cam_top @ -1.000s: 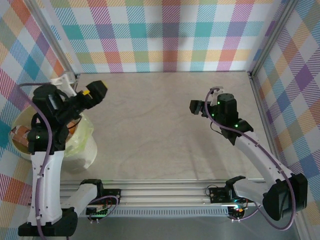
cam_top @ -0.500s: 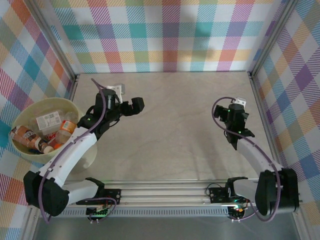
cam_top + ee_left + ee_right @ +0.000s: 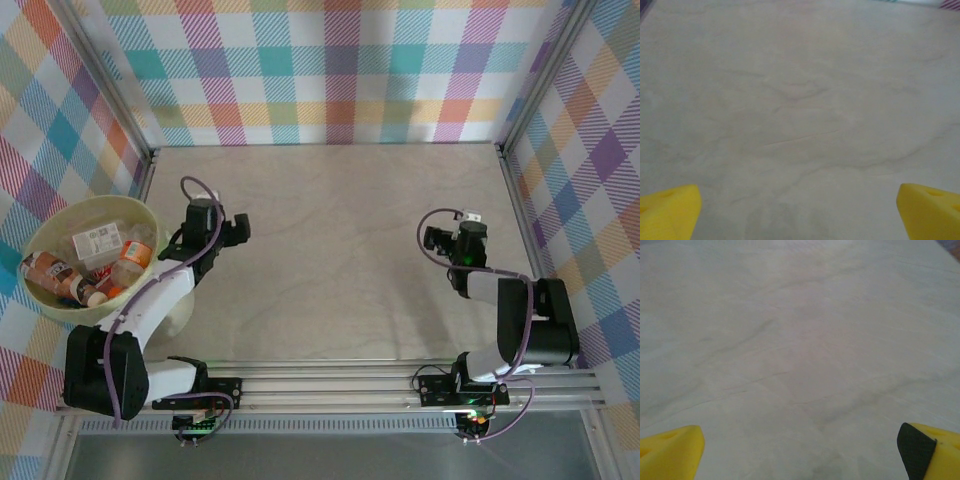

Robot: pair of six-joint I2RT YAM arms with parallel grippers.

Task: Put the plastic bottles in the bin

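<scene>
Top view: bin [image 3: 55, 215] is sitting at 9 o'clock, at the table's [image 3: 340, 270] left edge. The bottles [image 3: 120, 262] are lying inside it, touching each other; I'm seeing orange labels and one white label. The left gripper [image 3: 238, 228] is hovering over the table near the bin's 2 o'clock rim and pointing toward 3 o'clock. Its jaw spread is too small to read here. The right gripper [image 3: 430, 238] is sitting at 3 o'clock, well apart from the bin and pointing toward 9 o'clock, with its arm folding back toward 5 o'clock. Left wrist: two yellow fingers [image 3: 667, 212] are showing at 7 and 5 o'clock, standing wide apart, with pale veined table running between them. Right wrist: yellow fingers [image 3: 670, 452] are showing at 7 and 5 o'clock, and the 5 o'clock one is carrying a black pad [image 3: 914, 450]. They are standing wide apart too, with table between them. Both sets of jaws are gaping, clamping on nothing.
</scene>
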